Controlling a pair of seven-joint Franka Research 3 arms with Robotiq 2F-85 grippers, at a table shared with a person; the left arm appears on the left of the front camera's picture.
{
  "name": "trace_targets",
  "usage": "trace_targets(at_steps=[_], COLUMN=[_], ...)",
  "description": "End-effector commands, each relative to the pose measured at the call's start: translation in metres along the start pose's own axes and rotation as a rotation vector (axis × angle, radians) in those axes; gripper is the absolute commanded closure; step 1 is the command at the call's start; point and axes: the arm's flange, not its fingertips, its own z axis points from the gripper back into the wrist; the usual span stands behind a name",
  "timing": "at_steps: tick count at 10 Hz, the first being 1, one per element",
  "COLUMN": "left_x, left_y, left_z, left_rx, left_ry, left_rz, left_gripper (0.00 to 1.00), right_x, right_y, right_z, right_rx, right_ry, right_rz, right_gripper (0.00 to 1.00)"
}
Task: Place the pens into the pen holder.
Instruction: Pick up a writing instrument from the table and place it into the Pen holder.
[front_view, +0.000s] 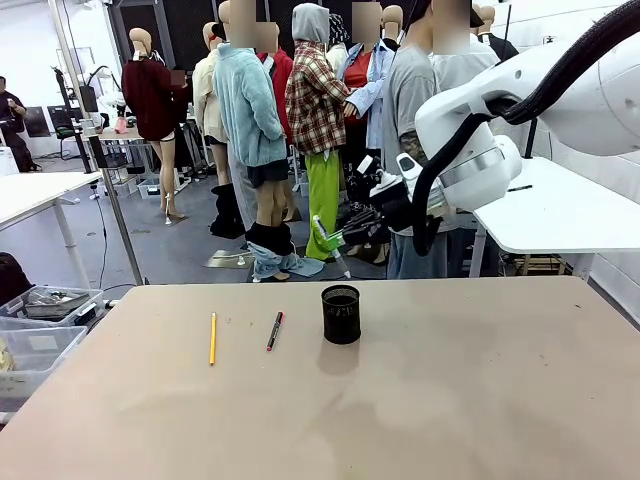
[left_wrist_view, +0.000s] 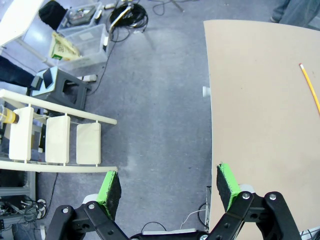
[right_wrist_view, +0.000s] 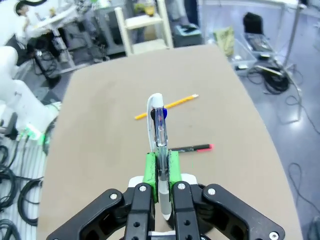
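Partly hidden, the white-and-clear pen (right_wrist_view: 159, 131) passes between the green pads of the right jaws, which are clenched on it. In the right wrist view its rounded top, with a blue part, stands at frame centre. In the front view this pen (front_view: 331, 246) hangs tilted in the upper middle, above the worktop (front_view: 450, 400) and just up-left of the pen holder (front_view: 341, 314). It is small there and hard to pick out against the cluttered background.

The pen holder stands upright at the centre of the front view, and its inside is too dark to read. Left of it on the worktop lie the black pen with a red end (front_view: 274, 331) and, farther left, the yellow pencil (front_view: 212, 338), apart from each other and from the cup.

The left jaws are released, pads wide apart, at the bottom of the left wrist view. One pad is over the grey floor (left_wrist_view: 150, 100), the other by the worktop's edge. The yellow pencil is cut off by that view's right edge. At upper left there, a clear bin (left_wrist_view: 97, 42) has a yellow-green packet (left_wrist_view: 62, 49) at its left end, and its other contents are hard to make out.
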Motion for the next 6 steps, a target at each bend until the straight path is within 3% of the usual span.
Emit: trace_targets(at_steps=[1,6], left_x=[0.0,0.0], left_y=[0.0,0.0], left_z=[0.0,0.0], left_rx=[-0.005,-0.005], left_ry=[-0.002,-0.002], left_rz=[0.002,0.002], left_gripper=[0.0,0.0], right_x=[-0.015,-0.044], right_y=[-0.012,-0.033], right_z=[-0.016,-0.034], right_rx=[0.109,0.068], right_ry=[-0.015,0.034], right_rz=[-0.029,-0.099], right_gripper=[1.0,1.0])
